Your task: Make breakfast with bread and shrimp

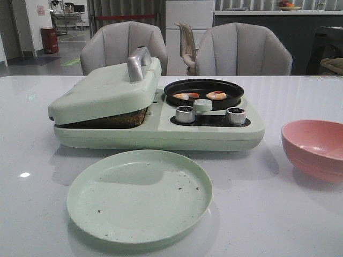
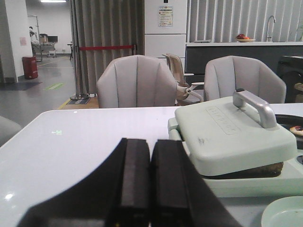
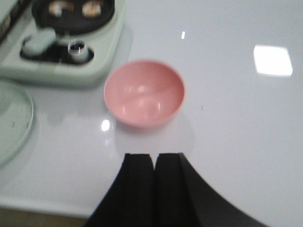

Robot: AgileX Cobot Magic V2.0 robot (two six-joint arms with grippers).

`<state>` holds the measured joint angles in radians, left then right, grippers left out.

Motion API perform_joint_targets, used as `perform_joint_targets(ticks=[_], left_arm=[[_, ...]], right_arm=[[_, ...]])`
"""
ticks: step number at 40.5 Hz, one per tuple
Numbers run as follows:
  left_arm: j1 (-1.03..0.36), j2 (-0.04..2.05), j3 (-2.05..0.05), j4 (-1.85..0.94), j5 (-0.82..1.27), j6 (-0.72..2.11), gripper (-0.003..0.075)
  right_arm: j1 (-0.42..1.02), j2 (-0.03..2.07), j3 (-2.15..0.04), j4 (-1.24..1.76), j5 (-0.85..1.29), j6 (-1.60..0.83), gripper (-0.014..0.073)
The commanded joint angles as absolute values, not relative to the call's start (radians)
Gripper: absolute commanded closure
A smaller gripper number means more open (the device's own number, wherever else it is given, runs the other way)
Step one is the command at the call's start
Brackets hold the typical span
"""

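The bread sits inside the sandwich press, its brown edge showing under the tilted lid; two shrimp lie in the black pan to the right. A green plate lies near, a pink bowl at the right edge, bare table between. The left gripper and right gripper are both closed, holding nothing.
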<state>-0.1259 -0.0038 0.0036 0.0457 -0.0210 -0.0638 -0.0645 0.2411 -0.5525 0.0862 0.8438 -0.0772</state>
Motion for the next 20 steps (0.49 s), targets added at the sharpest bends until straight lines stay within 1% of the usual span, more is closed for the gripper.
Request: perform_joint_targets(ticks=[1,5,8,17,20], left_arm=[[-0.134,-0.025,0.009,0.037,-0.111,-0.064,0.0619],[-0.134,-0.025,0.009,0.037,-0.111,-0.064,0.0619],[-0.134,-0.025,0.009,0.037,-0.111,-0.064,0.0619],[-0.134,-0.025,0.009,0.037,-0.111,-0.064,0.0619],[-0.134,-0.025,0.009,0.037,-0.111,-0.064,0.0619]], right_arm=[[-0.071,0.165,-0.463,0.076,0.461,-0.078,0.0549],[-0.071,0.094,-0.334,0.077,0.227,-0.078,0.0549],[-0.071,0.052,-0.239,0.077,0.104,-0.078,0.0549],[-0.072,-0.035,-0.043,0.077,-0.033,-0.078,0.0549],[-0.075,-0.033,0.007,0.095,-0.111,-0.076,0.0549]])
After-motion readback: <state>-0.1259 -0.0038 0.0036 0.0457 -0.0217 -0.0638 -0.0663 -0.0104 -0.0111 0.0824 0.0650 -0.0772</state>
